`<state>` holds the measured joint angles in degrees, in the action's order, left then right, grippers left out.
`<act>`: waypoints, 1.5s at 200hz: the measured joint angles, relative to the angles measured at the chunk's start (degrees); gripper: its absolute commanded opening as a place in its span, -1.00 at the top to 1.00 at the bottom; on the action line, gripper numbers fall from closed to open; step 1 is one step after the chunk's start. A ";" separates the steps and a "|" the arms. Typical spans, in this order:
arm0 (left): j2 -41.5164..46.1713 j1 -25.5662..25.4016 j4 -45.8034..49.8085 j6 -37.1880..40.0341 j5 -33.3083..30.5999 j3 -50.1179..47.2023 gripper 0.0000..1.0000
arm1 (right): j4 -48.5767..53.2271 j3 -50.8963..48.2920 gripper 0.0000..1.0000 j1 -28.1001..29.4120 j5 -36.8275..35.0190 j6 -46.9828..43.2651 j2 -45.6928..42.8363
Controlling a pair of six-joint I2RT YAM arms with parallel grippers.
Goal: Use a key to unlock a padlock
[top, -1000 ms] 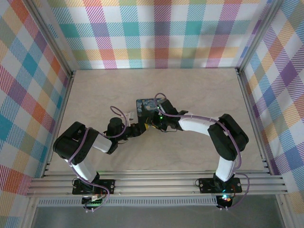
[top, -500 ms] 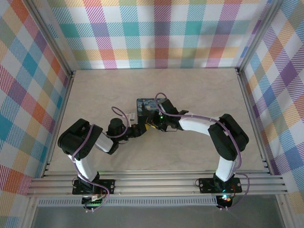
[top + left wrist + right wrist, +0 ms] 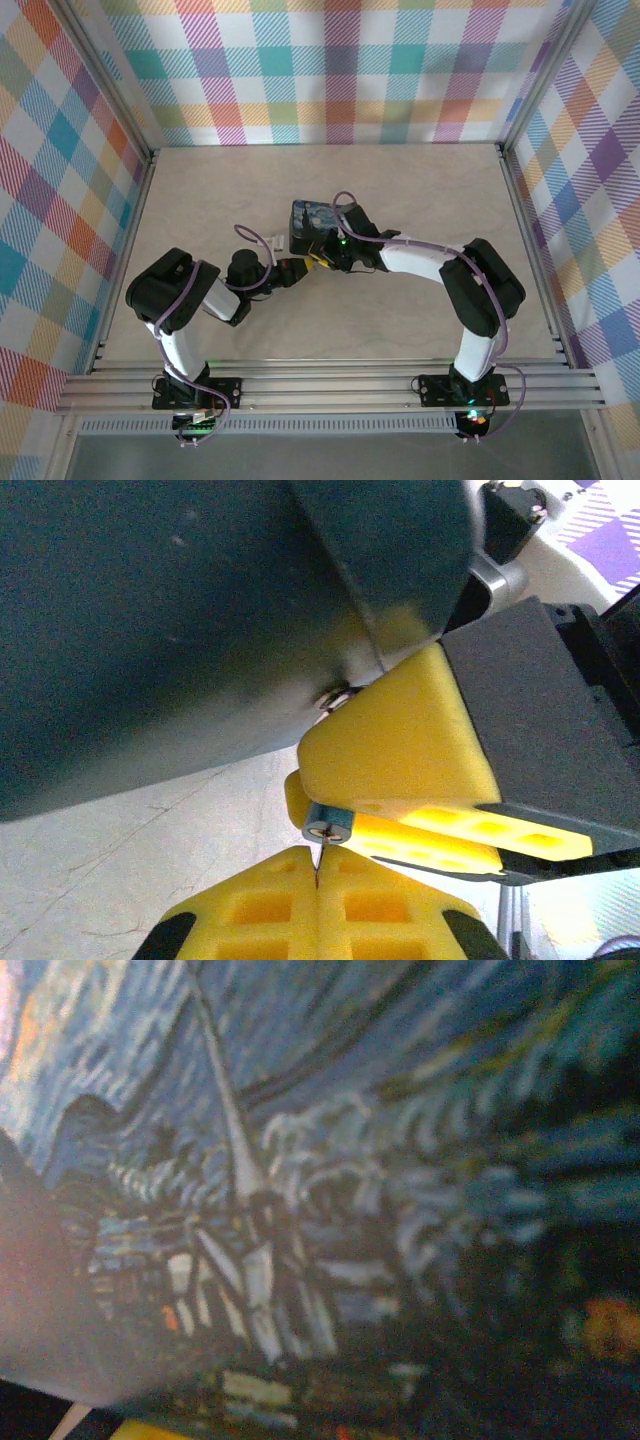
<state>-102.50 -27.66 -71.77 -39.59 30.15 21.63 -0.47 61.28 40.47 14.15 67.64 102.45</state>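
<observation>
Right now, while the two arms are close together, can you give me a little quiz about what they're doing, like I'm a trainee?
1. True or false: the padlock is lying loose on the table.
2. Which end effector pinches the thin key: A) left, B) right?
3. Fill in: the dark tin is painted with a swirly night ____.

Key
1. False: the right end effector holds it in its yellow foam fingers.
2. A: the left end effector is shut on it, just below the lock.
3. sky
</observation>
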 measured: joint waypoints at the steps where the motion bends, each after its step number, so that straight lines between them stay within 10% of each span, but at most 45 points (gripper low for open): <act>1: 0.07 -0.09 0.11 0.04 -0.20 0.00 1.00 | 0.00 0.00 1.00 -0.02 0.04 0.02 0.00; 66: 10.84 -12.04 18.12 25.97 -24.48 0.55 1.00 | 5.35 0.79 1.00 -0.70 1.95 -0.79 -0.52; 104: 11.78 -16.06 20.94 35.41 -31.21 0.63 1.00 | 7.87 0.85 0.59 -0.52 2.03 -2.34 -0.57; 145: 11.96 -15.61 20.85 32.65 -29.42 0.50 1.00 | 8.35 0.87 0.02 -0.26 2.36 -2.47 -1.25; 300: 5.62 -9.29 15.30 11.98 -16.96 -0.48 1.00 | 5.29 -7.30 -0.26 0.48 -4.48 -1.38 -9.42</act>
<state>-96.88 -36.95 -56.47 -27.62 13.19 21.15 4.82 53.98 40.95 9.67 66.26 93.03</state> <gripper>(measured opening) 0.041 0.638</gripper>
